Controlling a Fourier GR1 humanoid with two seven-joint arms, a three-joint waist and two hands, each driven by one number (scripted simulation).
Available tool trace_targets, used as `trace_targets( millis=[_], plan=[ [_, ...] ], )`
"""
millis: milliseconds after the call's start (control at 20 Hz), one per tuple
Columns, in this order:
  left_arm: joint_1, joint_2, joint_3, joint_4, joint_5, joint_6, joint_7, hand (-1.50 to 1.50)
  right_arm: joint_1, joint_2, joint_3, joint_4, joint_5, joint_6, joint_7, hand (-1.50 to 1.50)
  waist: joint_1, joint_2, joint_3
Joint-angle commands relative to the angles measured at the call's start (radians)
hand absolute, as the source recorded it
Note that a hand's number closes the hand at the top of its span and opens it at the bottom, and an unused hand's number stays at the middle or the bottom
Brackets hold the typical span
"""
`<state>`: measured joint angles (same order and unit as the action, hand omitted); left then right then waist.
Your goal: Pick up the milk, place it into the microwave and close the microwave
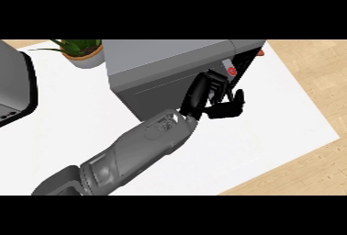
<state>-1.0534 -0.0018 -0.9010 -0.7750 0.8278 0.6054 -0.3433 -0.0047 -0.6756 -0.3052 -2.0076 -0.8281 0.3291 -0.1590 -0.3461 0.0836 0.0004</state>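
Reaching up across the white counter (284, 110), my hand (215, 96) sits at the front right corner of the grey microwave (169, 69), with my grey forearm (136, 151) running back from it toward the lower left of the view. Which of my 2 hands this is I cannot tell from the view. Its black fingers (236, 104) are curled inward near the dark edge of the microwave's door (240, 69), but I cannot tell whether they hold anything or only touch the door. Just above my fingers, close against that door edge, a small red and white thing (232, 70) shows, most likely the milk, though too little of it shows for me to be sure. The microwave stands at the back middle of the counter. Beside it on the left is a potted plant (81, 51) in a pale pot. Another dark appliance (15, 87) sits at the view's left edge. Wooden floor (318, 82) shows beyond the counter on the right.
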Motion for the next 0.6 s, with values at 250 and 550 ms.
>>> trace_targets(
  millis=[250,550],
  plan=[
    [0.030,0.102,0.072,0.176,0.054,0.010,-0.020,-1.50,0.036,-0.014,-0.059,-0.021,-0.031,-0.020,0.021,-1.50,0.073,0.005,-0.003],
    [0.027,0.086,0.046,0.185,0.073,-0.019,-0.038,-1.50,0.047,-0.010,-0.072,-0.062,-0.059,-0.037,0.033,-1.50,0.093,0.000,-0.003]
  ],
)
